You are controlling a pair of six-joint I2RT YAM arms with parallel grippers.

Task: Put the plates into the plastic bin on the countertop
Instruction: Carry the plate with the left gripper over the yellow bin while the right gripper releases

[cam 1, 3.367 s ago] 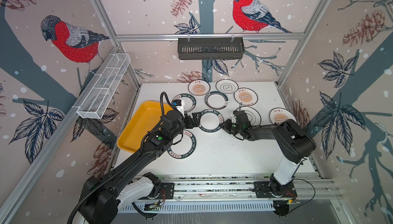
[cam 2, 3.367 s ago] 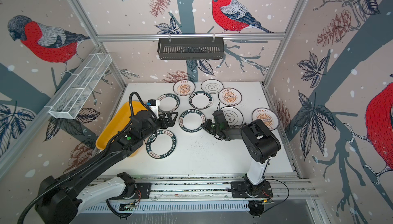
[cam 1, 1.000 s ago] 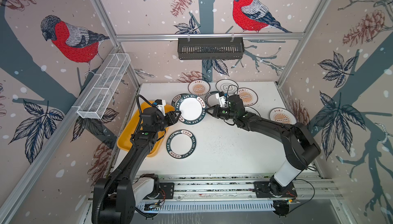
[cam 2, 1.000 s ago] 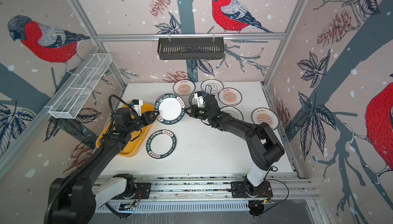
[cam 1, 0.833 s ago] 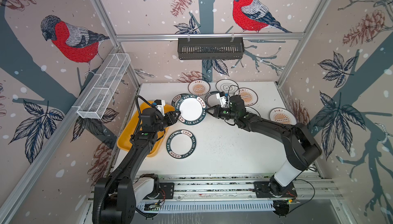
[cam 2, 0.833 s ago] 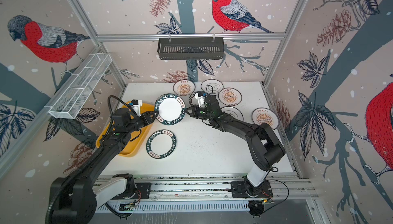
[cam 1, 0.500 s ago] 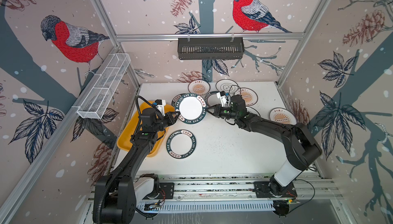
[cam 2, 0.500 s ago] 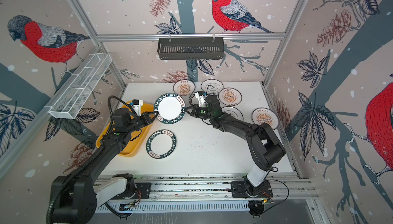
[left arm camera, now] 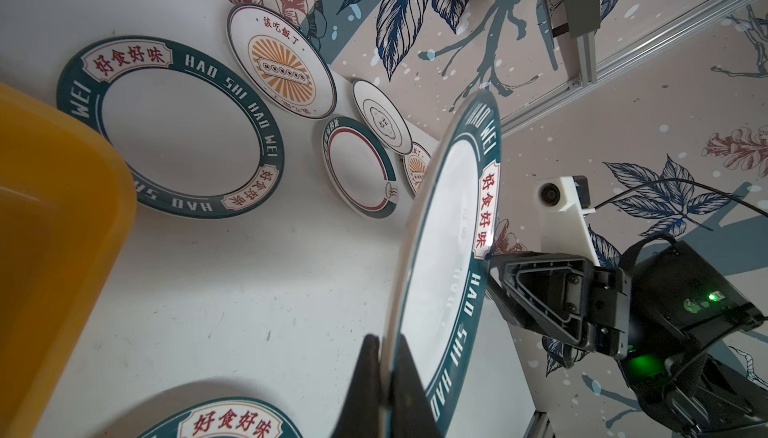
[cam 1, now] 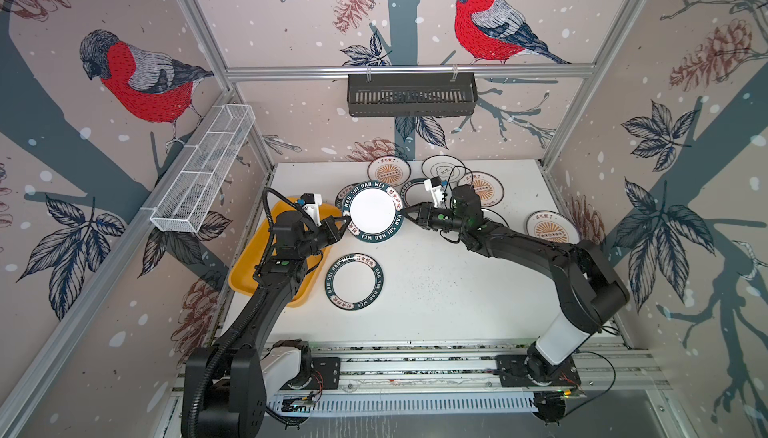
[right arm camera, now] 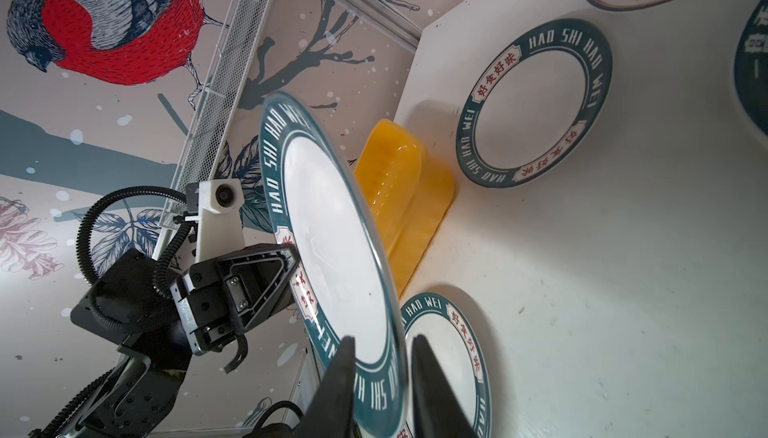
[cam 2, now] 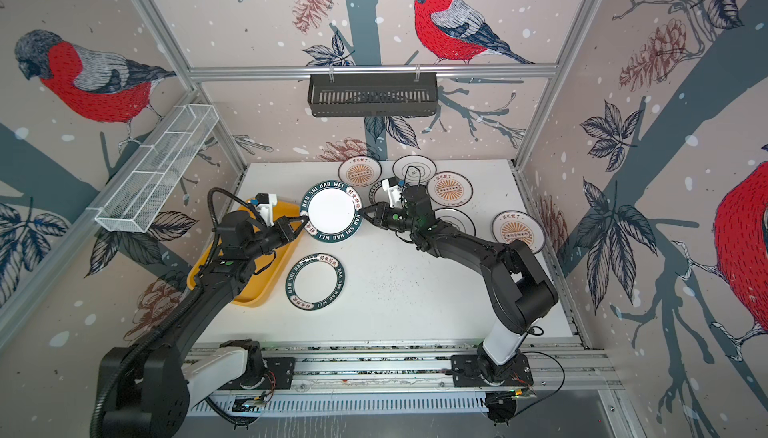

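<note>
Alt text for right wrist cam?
A green-rimmed plate hangs in mid-air: the left gripper is shut on its far rim, the right gripper is open around the near rim. Behind lie the yellow bin and four more plates on the white countertop.

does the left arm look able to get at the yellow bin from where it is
Probably yes: the left gripper, shut on the raised plate, hangs right beside the bin, with nothing between them.

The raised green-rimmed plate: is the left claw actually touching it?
Touching. The left wrist view shows the left gripper with both dark fingers pinched onto the rim of the raised plate, no gap on either side.
</note>
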